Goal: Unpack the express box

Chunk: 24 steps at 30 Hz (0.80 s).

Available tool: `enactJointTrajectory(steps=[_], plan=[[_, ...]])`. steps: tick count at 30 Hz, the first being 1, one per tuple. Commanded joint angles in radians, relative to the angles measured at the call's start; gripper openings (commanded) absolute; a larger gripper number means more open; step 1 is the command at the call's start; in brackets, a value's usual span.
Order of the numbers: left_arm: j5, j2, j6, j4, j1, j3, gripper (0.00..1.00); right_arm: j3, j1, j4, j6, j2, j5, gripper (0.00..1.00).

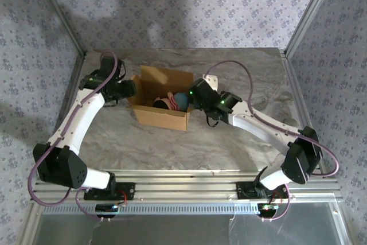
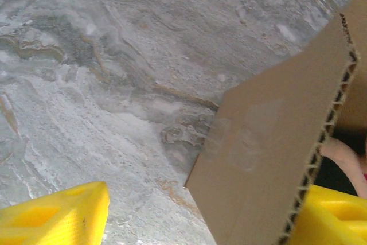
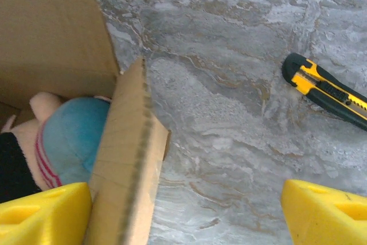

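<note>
The express box (image 1: 162, 113), a brown carton with its flaps up, stands mid-table. Inside it lies a plush toy (image 1: 175, 101) with a blue and pink-striped body (image 3: 69, 142). My left gripper (image 1: 129, 89) is at the box's left end. It is open (image 2: 195, 222), and its yellow fingers (image 2: 57, 213) straddle a cardboard flap (image 2: 275, 159) without clamping it. My right gripper (image 1: 196, 97) is at the box's right end, also open (image 3: 183, 216). Its left finger (image 3: 43, 216) is inside the box beside the end wall (image 3: 126, 164); the other finger is far out over the table.
A black-and-yellow utility knife (image 3: 327, 90) lies on the marble table (image 3: 229, 55) to the right of the box. Patterned walls (image 1: 183, 4) close in the back and both sides. Bare tabletop (image 1: 172, 147) lies between the box and the arm bases.
</note>
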Motion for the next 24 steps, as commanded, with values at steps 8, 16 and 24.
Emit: enactJointTrajectory(steps=[8, 16, 24], plan=[[0.087, 0.001, -0.036, 0.049, 0.109, -0.089, 0.74, -0.125, -0.047, 0.071, 0.035, -0.042, -0.074, 0.84], [0.198, 0.024, -0.079, 0.105, 0.121, -0.157, 0.74, -0.122, -0.052, 0.127, 0.019, 0.021, -0.088, 0.84], [0.243, 0.032, -0.105, 0.152, 0.12, -0.197, 0.73, -0.073, -0.095, 0.16, -0.034, 0.083, -0.11, 0.84]])
